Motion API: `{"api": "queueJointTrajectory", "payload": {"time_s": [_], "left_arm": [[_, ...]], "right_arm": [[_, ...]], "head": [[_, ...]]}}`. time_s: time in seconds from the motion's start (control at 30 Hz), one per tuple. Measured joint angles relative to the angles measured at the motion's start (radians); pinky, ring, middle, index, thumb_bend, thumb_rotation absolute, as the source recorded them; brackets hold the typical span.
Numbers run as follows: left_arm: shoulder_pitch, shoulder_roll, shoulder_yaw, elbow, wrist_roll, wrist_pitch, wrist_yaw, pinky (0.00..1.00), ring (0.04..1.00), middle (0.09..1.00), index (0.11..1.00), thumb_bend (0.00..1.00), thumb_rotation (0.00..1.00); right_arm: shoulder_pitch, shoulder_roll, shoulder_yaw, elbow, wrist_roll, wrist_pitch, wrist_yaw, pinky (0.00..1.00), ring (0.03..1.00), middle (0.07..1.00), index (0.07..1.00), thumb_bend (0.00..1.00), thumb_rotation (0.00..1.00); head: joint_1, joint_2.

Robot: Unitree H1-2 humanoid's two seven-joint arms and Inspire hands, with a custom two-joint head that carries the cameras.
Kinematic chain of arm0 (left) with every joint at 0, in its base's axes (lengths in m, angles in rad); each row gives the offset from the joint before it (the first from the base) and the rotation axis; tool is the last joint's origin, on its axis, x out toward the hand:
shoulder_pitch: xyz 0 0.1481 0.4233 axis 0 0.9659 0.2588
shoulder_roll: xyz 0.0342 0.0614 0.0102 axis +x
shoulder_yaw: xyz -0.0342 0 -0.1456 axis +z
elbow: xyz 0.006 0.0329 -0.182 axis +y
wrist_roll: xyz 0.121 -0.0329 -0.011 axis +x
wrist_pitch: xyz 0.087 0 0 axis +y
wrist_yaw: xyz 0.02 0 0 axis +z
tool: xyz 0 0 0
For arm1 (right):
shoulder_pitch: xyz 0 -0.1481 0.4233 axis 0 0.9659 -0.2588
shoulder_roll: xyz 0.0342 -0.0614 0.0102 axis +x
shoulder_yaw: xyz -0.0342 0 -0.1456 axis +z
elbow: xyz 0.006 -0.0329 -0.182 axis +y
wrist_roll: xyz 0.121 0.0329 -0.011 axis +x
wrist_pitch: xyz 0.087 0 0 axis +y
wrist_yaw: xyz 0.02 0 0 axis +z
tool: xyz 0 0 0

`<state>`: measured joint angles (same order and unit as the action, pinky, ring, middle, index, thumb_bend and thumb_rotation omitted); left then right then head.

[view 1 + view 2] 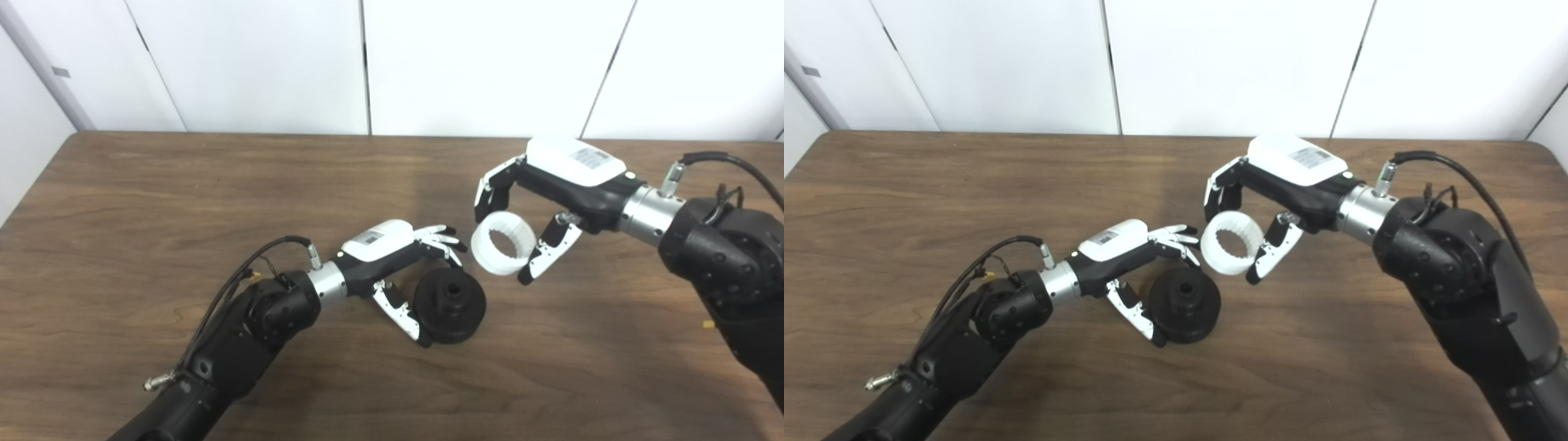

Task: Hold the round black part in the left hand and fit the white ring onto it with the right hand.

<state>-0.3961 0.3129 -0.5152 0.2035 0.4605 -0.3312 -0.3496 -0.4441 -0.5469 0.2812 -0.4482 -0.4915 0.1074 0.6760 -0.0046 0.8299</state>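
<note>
Left eye view, scene: a brown wooden table (184, 196) is seen before white wall panels, with the left arm brought in from the bottom edge and the right arm from the right edge.
Left hand: the left hand (398, 257) is closed about the round black part (450, 304), with the thumb laid against its near rim and the fingers curled over its far side.
Black part: it is about level, so that its hub and centre hole are turned upward; whether its lower edge rests on the table cannot be told.
Right hand: the right hand (551, 196) is pinched on the white ring (503, 242), fingers on the ring's far side and thumb on its near side.
White ring: it is held off the table, just beside the black part and up to its right, with its toothed bore showing; no contact between the two is seen.
Done: both parts are judged to be grasped and brought near.
Left: the ring is not yet aligned over the hub nor pushed on.
</note>
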Motion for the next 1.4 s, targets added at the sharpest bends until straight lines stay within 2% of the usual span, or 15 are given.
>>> {"api": "queueJointTrajectory", "payload": {"time_s": [0.27,0.77,1.13,1.4], "left_arm": [[0.0,-0.001,-0.004,0.002,0.0,0.001,0.0,0.82,0.981,0.888,0.491,0.52,0.08],[0.001,-0.003,-0.005,0.004,0.0,0.001,0.0,0.82,0.974,0.888,0.491,0.52,0.08],[0.001,-0.002,-0.007,0.002,0.003,0.001,-0.001,0.82,0.976,0.888,0.491,0.52,0.08],[0.002,-0.005,-0.01,0.0,0.002,0.002,-0.001,0.82,0.976,0.886,0.491,0.52,0.08]], "right_arm": [[-0.001,0.026,0.048,0.01,-0.01,-0.039,0.011,0.69,0.539,0.471,0.493,0.53,0.01],[0.035,0.06,0.106,0.038,-0.042,-0.057,0.015,0.72,0.558,0.477,0.487,0.53,0.01],[0.038,0.079,0.12,0.045,-0.069,-0.059,0.016,0.75,0.576,0.463,0.502,0.53,0.01],[0.045,0.095,0.132,0.1,-0.081,-0.061,0.011,0.75,0.577,0.464,0.502,0.53,0.01]], "head": [[0.003,0.002],[0.008,0.008],[0.012,0.012],[0.015,0.014]]}}
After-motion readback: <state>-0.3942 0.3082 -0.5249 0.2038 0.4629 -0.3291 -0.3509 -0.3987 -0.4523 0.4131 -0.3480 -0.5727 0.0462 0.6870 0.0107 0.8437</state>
